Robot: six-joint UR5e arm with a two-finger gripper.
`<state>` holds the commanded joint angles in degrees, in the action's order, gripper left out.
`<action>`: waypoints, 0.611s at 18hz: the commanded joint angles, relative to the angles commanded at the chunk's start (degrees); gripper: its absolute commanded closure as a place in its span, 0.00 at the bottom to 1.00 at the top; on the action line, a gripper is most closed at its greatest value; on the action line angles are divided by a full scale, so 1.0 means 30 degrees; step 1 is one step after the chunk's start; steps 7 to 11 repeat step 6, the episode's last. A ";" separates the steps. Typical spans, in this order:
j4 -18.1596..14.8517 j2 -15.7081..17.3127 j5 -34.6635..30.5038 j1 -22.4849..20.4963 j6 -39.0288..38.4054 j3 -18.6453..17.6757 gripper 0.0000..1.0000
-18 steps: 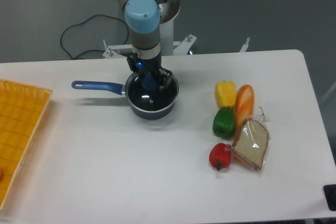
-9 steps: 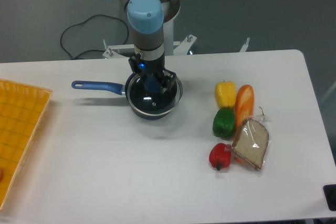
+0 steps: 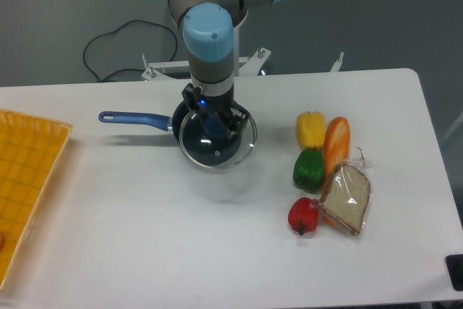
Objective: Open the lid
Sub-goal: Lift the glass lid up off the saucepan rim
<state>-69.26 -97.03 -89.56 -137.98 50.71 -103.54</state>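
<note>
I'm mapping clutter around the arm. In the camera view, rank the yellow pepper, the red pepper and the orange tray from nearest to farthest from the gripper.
Measured from the gripper, shut on the lid's knob:
1. Yellow pepper, to its right in the image, roughly level with it.
2. Red pepper, right and nearer the table's front edge.
3. Orange tray, at the far left edge.

Lid (image 3: 217,142): clear glass, thin silver rim, blue knob. Saucepan (image 3: 189,139): dark blue, handle brighter blue. End effector (image 3: 214,119): black, small blue light. Arm (image 3: 210,34): grey w/ light-blue caps. Desk (image 3: 145,236): white. Tray (image 3: 25,179): orange-yellow, grid pattern. Peppers: yellow (image 3: 311,129), green (image 3: 309,168), red (image 3: 303,215). Bread roll (image 3: 337,142): orange-brown. Bread slice (image 3: 346,195): brown, in clear wrap. Floor (image 3: 376,12): dark grey. Cable (image 3: 119,52): black.
</note>
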 joint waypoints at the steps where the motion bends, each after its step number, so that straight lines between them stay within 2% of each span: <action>1: 0.0000 0.0000 0.0000 -0.0030 0.0001 0.0058 0.52; 11: -0.0029 -0.0117 0.0029 -0.0264 0.0030 0.0264 0.52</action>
